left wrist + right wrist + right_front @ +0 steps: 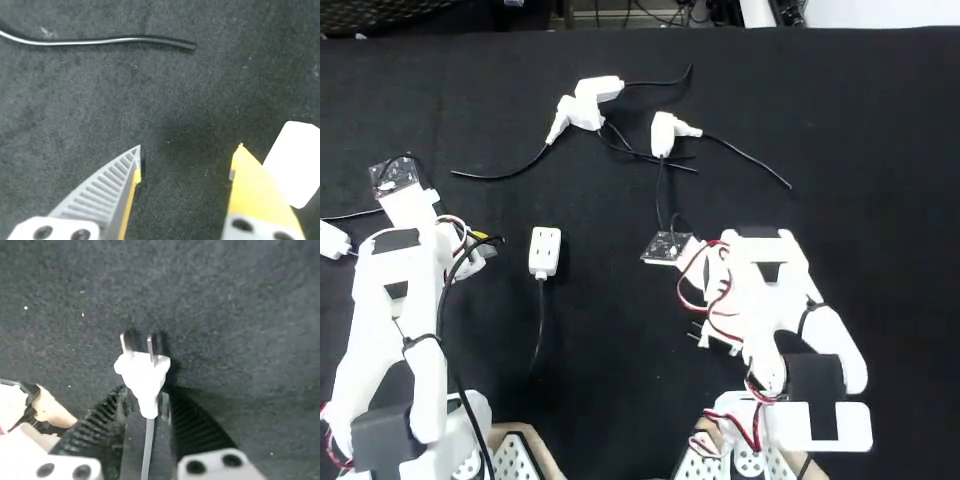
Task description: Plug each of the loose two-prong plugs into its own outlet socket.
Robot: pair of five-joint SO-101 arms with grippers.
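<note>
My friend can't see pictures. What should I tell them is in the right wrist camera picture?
A white two-prong plug is pinched in the right gripper, its two metal prongs pointing away from the camera over black cloth. The plug's thin cord runs back between the black fingers.

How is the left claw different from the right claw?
The left gripper is open and empty; the right gripper is shut on a white plug. The left gripper's fingers are grey and yellow; the right gripper's fingers are black. Both hang over the black cloth.
</note>
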